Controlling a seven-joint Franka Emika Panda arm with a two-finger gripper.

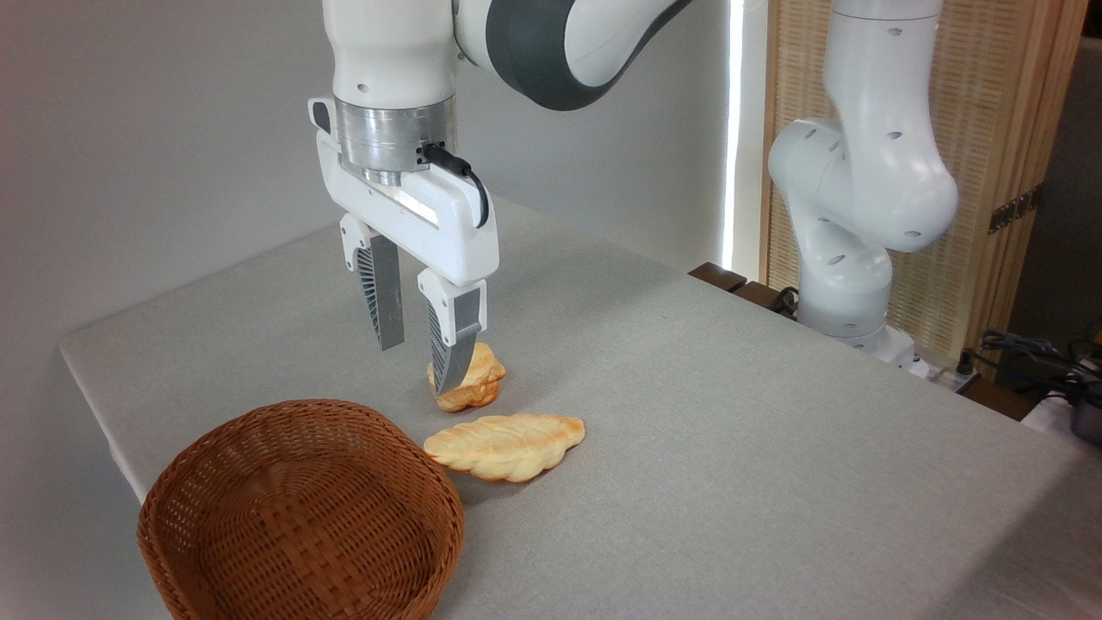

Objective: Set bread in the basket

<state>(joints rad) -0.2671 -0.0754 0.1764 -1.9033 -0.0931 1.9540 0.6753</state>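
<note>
Your jaws (419, 368) hang point-down from the white arm (392, 52), parted to their full width with nothing between them. The two fingers are grey and ribbed, tapering to blunt tips; the right one (452, 344) crosses in front of the bun, so from this angle you cannot tell whether it touches the crust, while the left finger stands clear, its tip above the cloth.

The bun (478, 379) sits on the tabletop (732, 430) just behind that right finger. It is small, chunky and roundish, golden-brown with a paler lumpy top and a glossy baked skin.

Just in front of it lies the long loaf (508, 445), flat and leaf-shaped, its surface braided into soft ridges, pale gold with darker toasted edges. The two breads lie close together, with a narrow strip of cloth showing between them.

The basket (301, 517) stands at the near left corner, round and shallow, woven from reddish-brown wicker in tight rows with a thicker rolled rim. It holds nothing. Its right rim lies just beside the left tip of the long loaf, and the bun is a little farther back.

The tabletop is covered in a pale grey cloth with a fine, matte weave. A woven reed screen (990, 129) in a wooden frame stands behind the arm's base (852, 293).
</note>
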